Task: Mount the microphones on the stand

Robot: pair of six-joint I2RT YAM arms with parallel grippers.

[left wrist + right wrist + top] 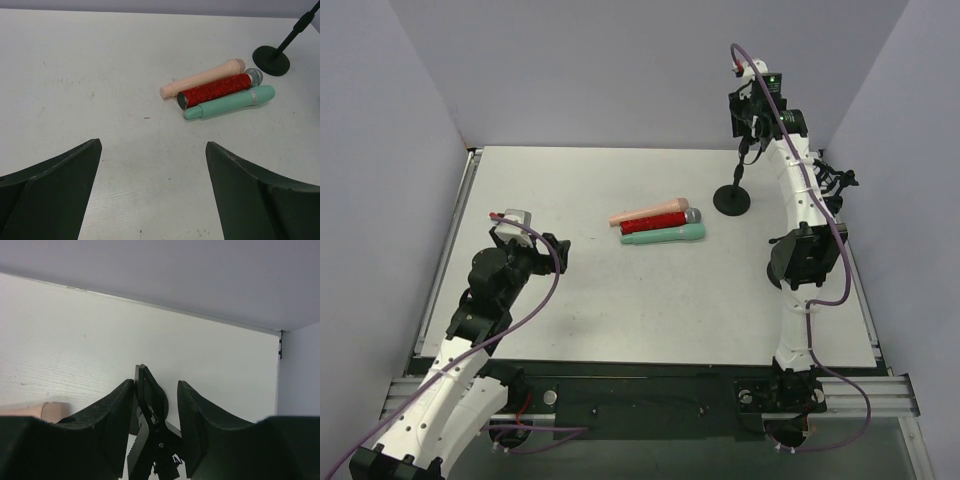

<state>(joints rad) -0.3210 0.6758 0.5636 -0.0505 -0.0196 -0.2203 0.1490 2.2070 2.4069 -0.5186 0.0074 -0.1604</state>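
Top external view: the left arm (470, 320) is crouching low at the near left of the table (570, 300), its left gripper (153, 143) hanging fully released, with the pink microphone (650, 213), red microphone (655, 225) and green microphone (665, 236) lying side by side, touching, well ahead of it at mid-table. Beyond them the right arm (800, 190) is reaching far back over the stand (732, 200), the right gripper (156, 383) straddling the stand's clip (144, 390) with close-set fingers; whether it is clamping cannot be told.

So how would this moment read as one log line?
left gripper open above table | right gripper around stand clip, grip unclear | pink microphone, red microphone, green microphone lying together, unattached
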